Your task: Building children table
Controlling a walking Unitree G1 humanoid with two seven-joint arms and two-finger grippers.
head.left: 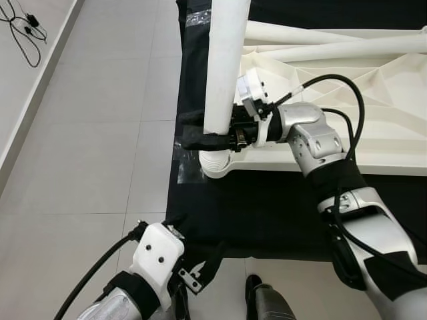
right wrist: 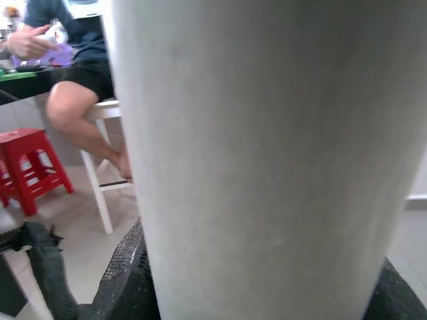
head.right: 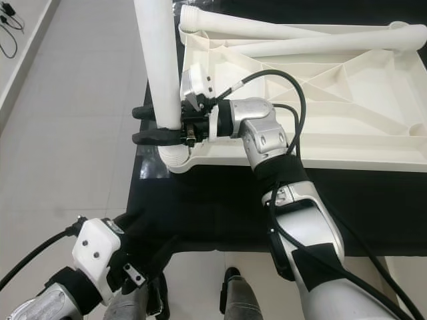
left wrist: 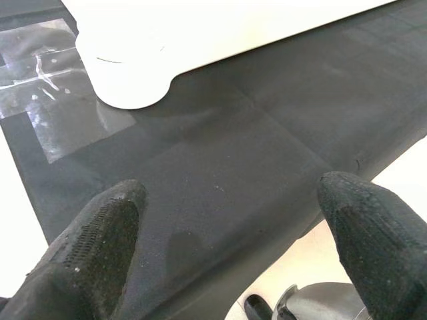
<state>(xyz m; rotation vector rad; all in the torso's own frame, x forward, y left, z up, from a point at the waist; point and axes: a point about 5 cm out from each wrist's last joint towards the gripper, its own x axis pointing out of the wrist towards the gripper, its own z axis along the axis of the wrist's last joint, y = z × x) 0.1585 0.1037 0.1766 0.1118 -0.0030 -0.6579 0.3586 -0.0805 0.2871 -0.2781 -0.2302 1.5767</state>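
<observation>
Leg upright in corner socket at 9 o'clock of upturned top, clamped by right gripper. Two legs loose at 12 o'clock, not fitted. Left gripper spread apart over mat.

head stereo downward, wrist cameras close-up

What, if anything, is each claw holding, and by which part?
The right claw grips the upright white table leg near its lower end, just above the corner socket. The left claw holds nothing.
</observation>
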